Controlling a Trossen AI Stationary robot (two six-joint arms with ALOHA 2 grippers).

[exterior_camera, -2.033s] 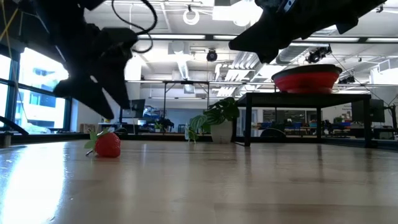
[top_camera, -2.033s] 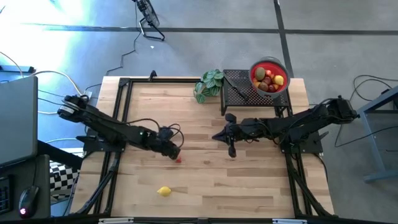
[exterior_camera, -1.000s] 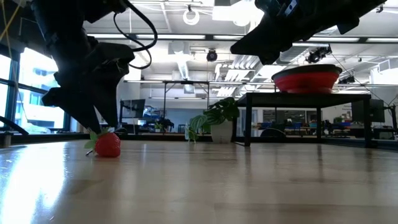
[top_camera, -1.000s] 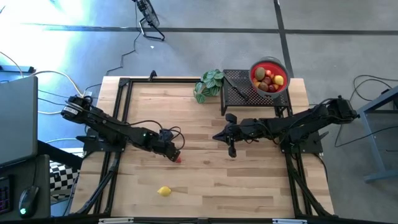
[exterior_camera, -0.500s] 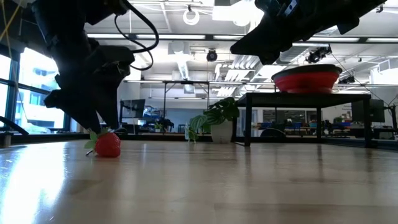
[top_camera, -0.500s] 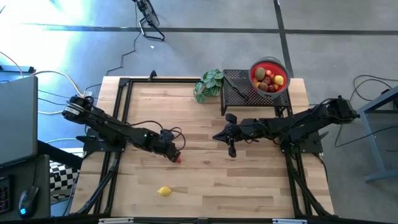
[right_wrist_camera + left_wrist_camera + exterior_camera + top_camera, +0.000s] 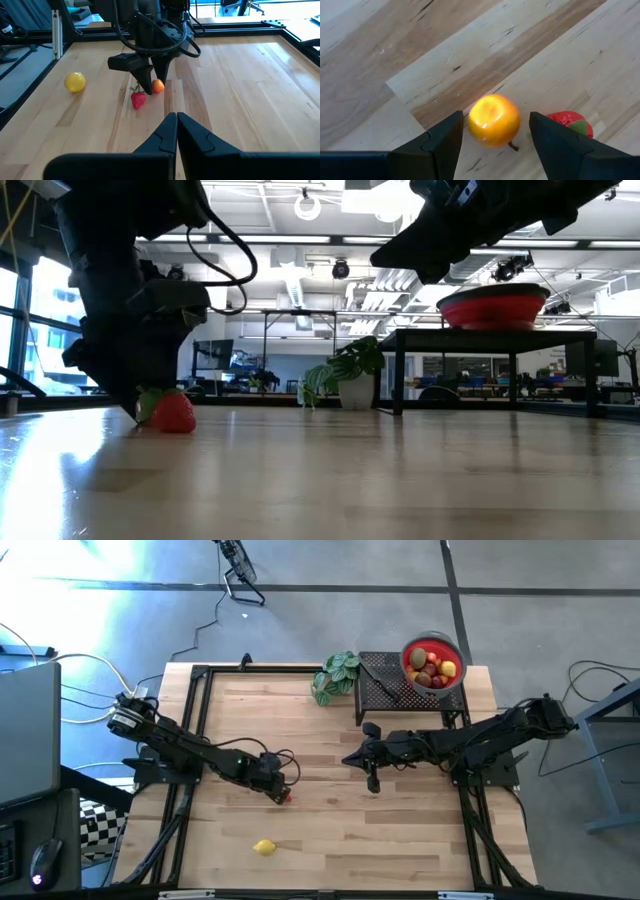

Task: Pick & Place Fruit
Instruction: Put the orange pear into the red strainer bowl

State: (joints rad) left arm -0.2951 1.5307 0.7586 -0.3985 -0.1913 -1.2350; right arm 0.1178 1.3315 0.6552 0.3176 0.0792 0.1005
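Observation:
A small orange fruit lies on the table between the fingers of my open left gripper; there is a gap on each side of it. The left gripper points down at the table's middle-left and hides the orange from above. A red strawberry lies just beside it on the wood, seen also as the strawberry at table height. A yellow lemon rests nearer the near edge. My right gripper is shut and waits above the table's middle.
A red bowl with several fruits stands on a black raised stand at the far right corner. A green leafy plant sits beside the stand. Bare wood lies between the two grippers and along the near edge.
My left gripper has come down toward the table, close beside the strawberry, and its arm has reached a little farther over the table. The strawberry, the lemon and my right arm have kept still.

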